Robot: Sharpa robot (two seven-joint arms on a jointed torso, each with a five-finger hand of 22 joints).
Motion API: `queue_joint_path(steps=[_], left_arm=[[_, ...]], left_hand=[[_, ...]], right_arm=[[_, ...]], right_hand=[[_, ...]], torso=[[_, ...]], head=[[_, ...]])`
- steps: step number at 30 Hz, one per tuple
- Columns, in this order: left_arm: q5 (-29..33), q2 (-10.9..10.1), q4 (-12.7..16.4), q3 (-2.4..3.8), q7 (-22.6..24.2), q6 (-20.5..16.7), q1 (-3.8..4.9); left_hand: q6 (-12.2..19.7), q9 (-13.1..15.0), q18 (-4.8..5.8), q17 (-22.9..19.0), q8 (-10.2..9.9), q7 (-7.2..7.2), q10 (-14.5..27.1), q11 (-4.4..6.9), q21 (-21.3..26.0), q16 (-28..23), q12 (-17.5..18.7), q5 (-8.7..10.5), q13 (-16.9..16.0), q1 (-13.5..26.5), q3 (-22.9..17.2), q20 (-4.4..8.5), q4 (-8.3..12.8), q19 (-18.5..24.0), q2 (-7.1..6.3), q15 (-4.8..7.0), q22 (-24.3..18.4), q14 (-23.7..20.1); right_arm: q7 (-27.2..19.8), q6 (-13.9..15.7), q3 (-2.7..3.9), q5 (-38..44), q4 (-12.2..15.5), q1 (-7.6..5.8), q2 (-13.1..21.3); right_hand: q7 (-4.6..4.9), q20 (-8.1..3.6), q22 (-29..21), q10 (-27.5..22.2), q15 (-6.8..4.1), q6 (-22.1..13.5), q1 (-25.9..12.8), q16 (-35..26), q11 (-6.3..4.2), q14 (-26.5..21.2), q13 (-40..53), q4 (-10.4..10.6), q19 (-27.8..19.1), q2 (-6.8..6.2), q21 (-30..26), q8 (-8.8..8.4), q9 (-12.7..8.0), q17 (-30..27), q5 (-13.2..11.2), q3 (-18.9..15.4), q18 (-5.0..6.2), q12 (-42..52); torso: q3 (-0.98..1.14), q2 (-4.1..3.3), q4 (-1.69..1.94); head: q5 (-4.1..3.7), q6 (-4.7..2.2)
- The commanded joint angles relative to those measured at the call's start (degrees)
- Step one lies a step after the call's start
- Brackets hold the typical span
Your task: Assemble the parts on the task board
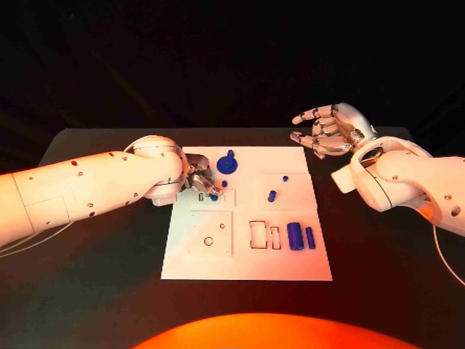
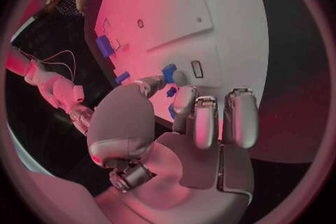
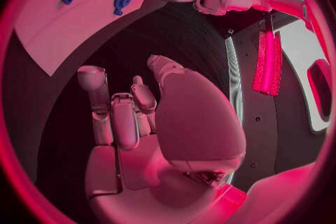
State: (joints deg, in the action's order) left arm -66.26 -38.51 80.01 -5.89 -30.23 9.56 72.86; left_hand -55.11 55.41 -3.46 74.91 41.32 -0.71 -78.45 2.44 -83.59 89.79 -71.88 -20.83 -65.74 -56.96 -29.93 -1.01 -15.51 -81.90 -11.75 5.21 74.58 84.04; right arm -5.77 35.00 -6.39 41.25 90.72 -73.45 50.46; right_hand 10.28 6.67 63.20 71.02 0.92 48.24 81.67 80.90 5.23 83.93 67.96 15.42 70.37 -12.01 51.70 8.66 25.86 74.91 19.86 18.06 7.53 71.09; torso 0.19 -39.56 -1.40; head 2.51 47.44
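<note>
The white task board [image 1: 248, 258] lies mid-table. My left hand [image 1: 196, 178] rests over its upper left area, thumb and a finger pinching a small blue part [image 2: 168, 73] close to a narrow slot [image 2: 197, 69]. Another small blue bit [image 1: 213, 196] shows just beyond the fingertips. A round blue knob part [image 1: 228, 161] stands near the board's far edge. Two small blue pegs [image 1: 285, 177] [image 1: 272, 195] stand on the right half. A thick blue cylinder [image 1: 296, 236] and a thin blue bar [image 1: 310, 238] lie lower right. My right hand [image 1: 332, 131] hovers beyond the board's far right corner, fingers loosely apart and holding nothing.
Two rectangular cut-outs [image 1: 259, 234] lie left of the thick cylinder. A raised square plate with a round hole [image 1: 208, 241] sits on the board's lower left. Black table [image 1: 107, 254] surrounds the board on all sides.
</note>
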Motion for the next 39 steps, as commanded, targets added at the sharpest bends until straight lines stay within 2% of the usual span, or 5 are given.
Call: queue_joint_path(steps=[1, 11, 14, 21, 39], left_arm=[[-0.35, -0.01, 0.12, -0.15, -0.18, 2.05, -0.2], [-0.24, -0.8, 1.21, 0.11, 0.03, 0.79, -0.21], [-0.13, -1.18, 1.66, 0.49, 0.08, 0.24, -0.21], [0.57, -1.72, 2.51, 1.67, 0.13, -0.72, -0.18], [2.96, -4.3, 4.36, 5.21, 0.16, 2.1, 1.63]], left_hand=[[-0.07, 0.1, 0.35, 15.09, -0.33, -0.19, -0.08, 0.33, 0.2, 0.21, -0.19, 0.39, -0.09, 0.41, 1.17, 0.13, -0.5, -0.15, -0.2, 0.37, 0.08, 5.96], [-0.21, 0.06, 0.35, 15.09, -0.7, -0.27, -0.09, 0.25, 0.24, 0.21, -0.25, 1.6, -0.19, 2.33, 4.66, 0.07, -1.28, -0.16, 0.49, 0.3, 0.14, 5.96], [-0.2, 0.12, 0.34, 15.09, -0.86, -0.21, -0.05, 0.28, 0.28, 0.21, -0.22, 5.49, -0.16, 2.95, 6.33, 0.07, -1.27, -0.18, 1.1, 0.32, 0.18, 5.96], [-0.18, 0.26, 0.33, 15.09, -0.95, -0.2, 0.0, 0.29, 0.35, 0.21, -0.25, 9.09, -0.16, 3.85, 8.1, 0.08, -1.34, -0.15, 1.62, 0.34, 0.15, 5.96], [1.49, 0.06, -0.12, 14.38, -2.07, -0.76, 2.09, -0.16, 1.52, -0.39, 2.07, 8.75, 2.62, 0.23, 8.13, -0.09, -1.21, 1.14, 2.41, 0.08, -2.04, 5.7]], right_arm=[[-0.74, 0.07, 0.01, -0.16, 0.02, 0.02, 0.02], [-0.72, -0.04, 0.0, -0.22, -0.12, 0.04, -0.02], [-0.72, -0.07, -0.01, -0.23, -0.2, 0.05, -0.03], [-0.7, -0.15, -0.02, -0.25, -0.42, 0.08, -0.11], [-0.62, -0.18, -0.05, -0.4, -0.84, 0.12, -0.16]], right_hand=[[-0.04, 0.14, -0.05, -0.35, -0.05, -0.33, -0.55, -0.14, 0.01, 1.23, -0.05, 0.03, -0.38, -0.04, -0.2, 0.37, 0.07, 0.43, 0.36, 0.27, 0.56, -0.36], [-0.04, 0.14, -0.16, -0.32, -0.06, -0.36, -0.65, -0.23, 0.01, 1.2, -0.04, 0.1, -0.44, -0.08, -0.39, 0.41, 0.08, 0.34, 0.34, 0.26, 0.58, -0.34], [-0.04, 0.14, -0.16, -0.32, -0.06, -0.36, -0.65, -0.23, 0.01, 1.2, -0.04, 0.1, -0.44, -0.08, -0.39, 0.41, 0.08, 0.34, 0.34, 0.26, 0.58, -0.34], [-0.04, 0.14, -0.16, -0.32, -0.06, -0.36, -0.65, -0.23, 0.01, 1.2, -0.04, 0.1, -0.44, -0.08, -0.39, 0.41, 0.08, 0.34, 0.34, 0.26, 0.58, -0.34], [-0.06, 0.14, -0.29, -0.31, -0.07, -0.43, -0.75, -0.31, -0.01, 1.19, -0.11, 0.18, -0.49, -0.08, -0.63, 0.49, 0.1, 0.3, 0.34, 0.29, 0.61, -0.37]], torso=[[0.0, -0.02, -0.02], [-0.04, -0.07, -0.07], [-0.03, -0.05, -0.04], [-0.02, -0.02, 0.02], [0.05, 0.03, 0.05]], head=[[0.0, -0.05], [-0.09, -0.1], [-0.21, -0.16], [-0.25, -0.17], [-0.01, -0.89]])
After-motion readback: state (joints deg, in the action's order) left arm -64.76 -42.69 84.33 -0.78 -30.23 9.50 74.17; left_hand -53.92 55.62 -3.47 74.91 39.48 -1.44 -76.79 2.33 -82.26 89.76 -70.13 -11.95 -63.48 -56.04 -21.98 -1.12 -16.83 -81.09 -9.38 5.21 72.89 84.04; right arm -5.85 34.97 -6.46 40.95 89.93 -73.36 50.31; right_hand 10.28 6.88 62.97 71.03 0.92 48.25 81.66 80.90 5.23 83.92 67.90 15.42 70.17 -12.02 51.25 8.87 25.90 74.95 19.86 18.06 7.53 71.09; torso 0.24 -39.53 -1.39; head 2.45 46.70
